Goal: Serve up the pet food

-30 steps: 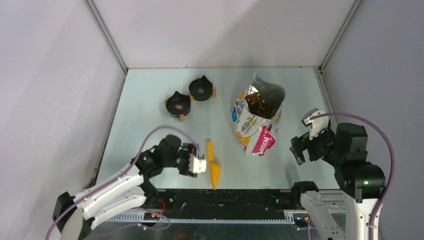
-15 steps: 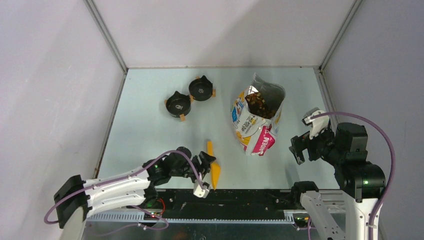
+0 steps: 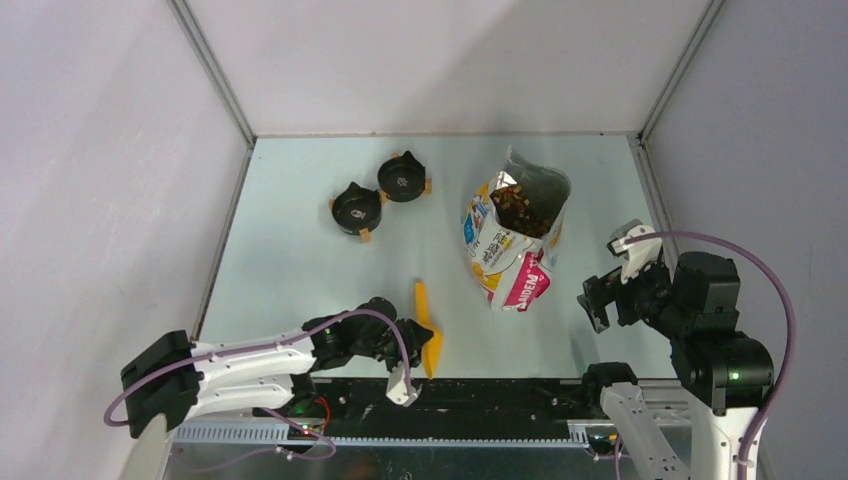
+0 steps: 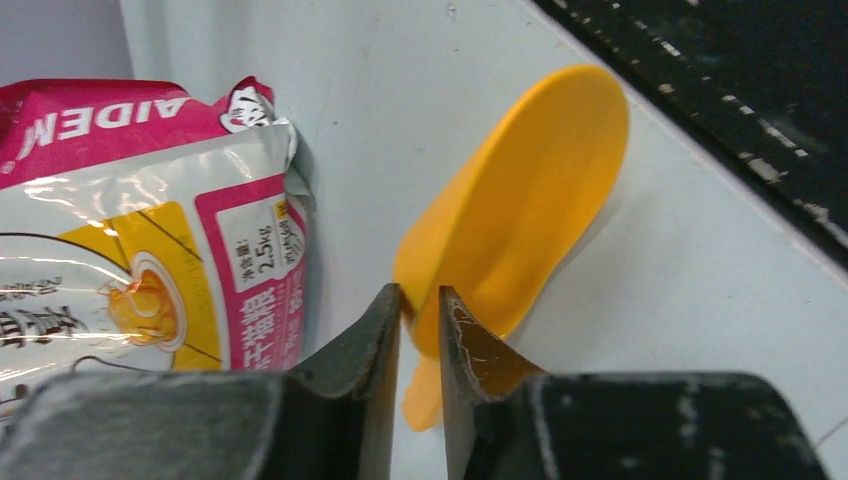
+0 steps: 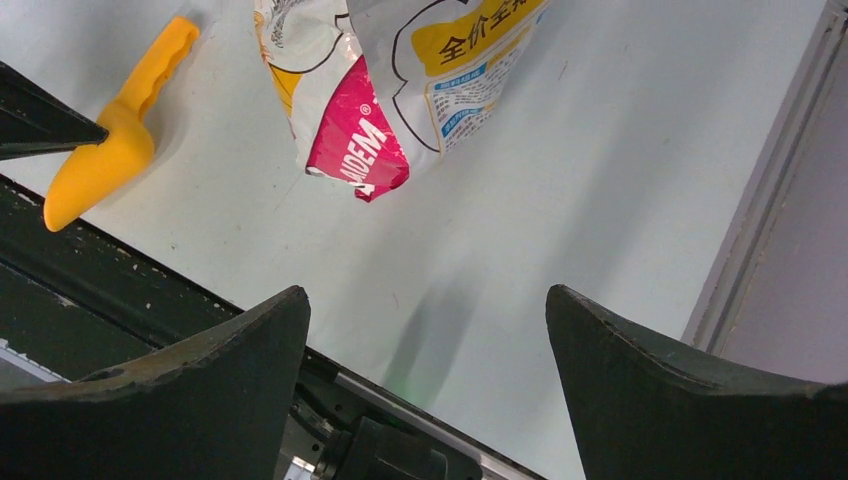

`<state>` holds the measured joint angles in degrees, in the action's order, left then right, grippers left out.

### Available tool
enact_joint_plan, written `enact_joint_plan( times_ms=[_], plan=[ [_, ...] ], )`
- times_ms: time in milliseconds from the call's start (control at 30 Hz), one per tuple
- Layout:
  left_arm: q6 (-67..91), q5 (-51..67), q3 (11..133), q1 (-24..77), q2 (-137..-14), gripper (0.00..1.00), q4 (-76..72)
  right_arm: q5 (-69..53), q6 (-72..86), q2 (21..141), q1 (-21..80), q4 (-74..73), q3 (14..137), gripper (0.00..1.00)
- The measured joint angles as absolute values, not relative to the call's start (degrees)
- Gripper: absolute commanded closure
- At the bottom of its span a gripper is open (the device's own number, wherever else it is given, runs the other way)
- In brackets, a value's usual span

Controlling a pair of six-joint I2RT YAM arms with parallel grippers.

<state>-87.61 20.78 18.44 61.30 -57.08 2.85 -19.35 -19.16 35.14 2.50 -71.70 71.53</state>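
Observation:
The pet food (image 3: 518, 208) shows as brown kibble in the open mouth of a printed bag (image 3: 515, 240) lying right of centre. An orange scoop (image 3: 428, 335) lies near the table's front edge. My left gripper (image 3: 418, 338) is low at the scoop's left side. In the left wrist view its jaws (image 4: 420, 300) stand almost together, pinching a thin part of the scoop (image 4: 530, 190) between them. My right gripper (image 3: 600, 295) hangs open to the right of the bag; between its fingers (image 5: 425, 300) I see only bare table.
Two black cat-eared bowls (image 3: 357, 209) (image 3: 403, 182) stand at the back left. The black front rail (image 3: 500, 392) runs just in front of the scoop. The bag (image 4: 150, 230) lies close to the left of the scoop in the left wrist view. Walls enclose the table.
My left arm has dropped lower and turned onto the scoop, and its jaws have closed from wide open onto the scoop. The right arm has hardly moved.

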Motion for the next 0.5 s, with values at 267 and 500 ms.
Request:
enact_joint_plan(
  times_ms=[267, 500],
  plan=[
    [-84.0, 17.3, 22.9, 61.5, -58.0, 1.0, 5.3, -20.6, -17.5, 32.9, 2.5, -71.3, 69.7, 0.11],
    [-69.6, 10.0, 33.3, 58.8, -54.4, 1.0, 13.1, -21.2, -15.8, 33.1, 2.5, -70.3, 68.6, 0.12]
  ],
)
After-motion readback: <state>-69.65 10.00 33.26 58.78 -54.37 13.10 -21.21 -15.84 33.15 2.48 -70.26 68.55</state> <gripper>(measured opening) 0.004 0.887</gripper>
